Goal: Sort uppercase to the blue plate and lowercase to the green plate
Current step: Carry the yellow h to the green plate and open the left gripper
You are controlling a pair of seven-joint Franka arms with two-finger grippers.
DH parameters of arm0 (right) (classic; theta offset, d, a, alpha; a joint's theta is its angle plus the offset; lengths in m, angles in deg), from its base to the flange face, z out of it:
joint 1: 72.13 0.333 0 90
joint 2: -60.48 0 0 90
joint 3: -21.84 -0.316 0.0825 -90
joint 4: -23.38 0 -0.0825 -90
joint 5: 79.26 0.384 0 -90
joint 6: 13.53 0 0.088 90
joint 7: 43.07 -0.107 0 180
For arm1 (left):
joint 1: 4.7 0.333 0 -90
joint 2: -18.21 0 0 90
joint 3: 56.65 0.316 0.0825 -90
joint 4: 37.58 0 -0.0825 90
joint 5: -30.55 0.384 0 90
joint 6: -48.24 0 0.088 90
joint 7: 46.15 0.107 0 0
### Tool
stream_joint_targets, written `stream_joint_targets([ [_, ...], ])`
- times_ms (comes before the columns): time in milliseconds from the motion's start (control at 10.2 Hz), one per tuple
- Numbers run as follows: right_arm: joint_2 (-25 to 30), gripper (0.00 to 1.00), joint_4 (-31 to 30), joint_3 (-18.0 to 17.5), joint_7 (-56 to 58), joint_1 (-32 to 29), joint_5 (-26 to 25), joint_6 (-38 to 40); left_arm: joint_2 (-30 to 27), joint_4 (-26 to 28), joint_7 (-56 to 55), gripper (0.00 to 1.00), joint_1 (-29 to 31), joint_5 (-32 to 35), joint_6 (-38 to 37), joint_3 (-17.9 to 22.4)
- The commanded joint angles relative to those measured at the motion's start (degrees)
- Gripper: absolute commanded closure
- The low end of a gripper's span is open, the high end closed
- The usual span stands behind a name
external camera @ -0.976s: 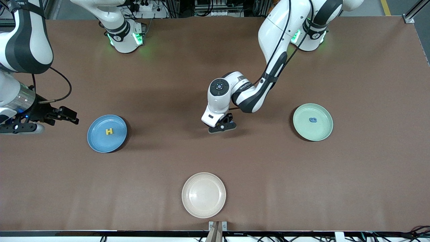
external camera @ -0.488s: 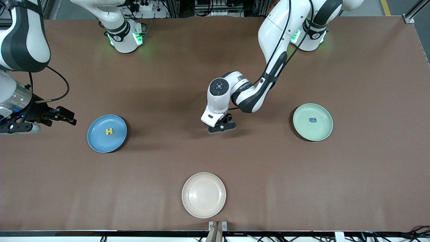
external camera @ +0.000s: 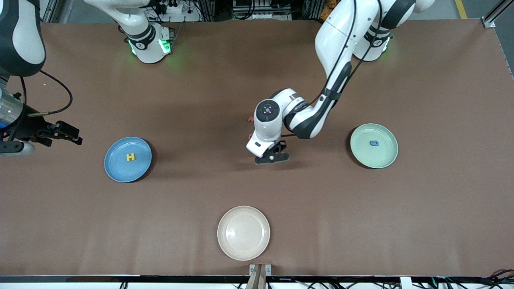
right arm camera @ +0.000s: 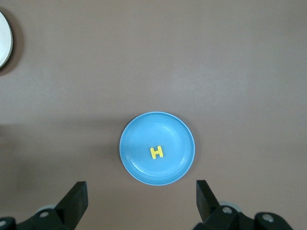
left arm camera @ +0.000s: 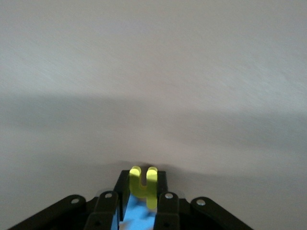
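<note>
My left gripper (external camera: 272,157) hangs low over the middle of the table, shut on a yellow lowercase h (left arm camera: 143,184) that stands upright between its fingers (left arm camera: 165,203). A blue patch shows deeper between the fingers; I cannot tell what it is. The blue plate (external camera: 116,170) lies toward the right arm's end and holds a yellow H (external camera: 131,157), which the right wrist view shows as H (right arm camera: 156,152) on the blue plate (right arm camera: 139,167). The green plate (external camera: 385,158) lies toward the left arm's end with a blue g (external camera: 374,143) in it. My right gripper (external camera: 18,147) (right arm camera: 140,201) waits open and empty beside the blue plate.
An empty cream-beige plate (external camera: 243,233) sits near the table's front edge, and its rim (right arm camera: 4,40) shows in the right wrist view. Small red bits (external camera: 250,119) peek out from under the left arm's wrist. Both arm bases stand along the table's back edge.
My left gripper finished closing on the yellow h and shifted slightly toward the left arm's end. The right arm rose a little, straight up.
</note>
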Motion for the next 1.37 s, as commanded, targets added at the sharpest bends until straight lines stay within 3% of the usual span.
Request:
stream_joint_targets([
  [0,2.3,0.00,0.9,-0.6,-0.4,-0.9,-3.3,3.7,-5.8,2.5,10.1,1.00,4.5,0.9,-8.0,-0.5],
  [781,3.8,0.00,7.1,-0.8,-0.4,-1.6,-2.4,9.0,-22.1,26.7,34.8,1.00,19.4,2.1,-9.6,-0.2],
  [976,3.7,0.00,7.3,-1.2,-0.5,-1.4,-2.4,8.9,-25.0,29.6,39.1,1.00,23.6,6.6,-10.4,-0.4],
  [1269,3.7,0.00,7.5,-2.9,-0.5,-1.1,-2.4,8.9,-25.7,31.3,40.7,1.00,28.4,6.9,-9.8,-0.5],
])
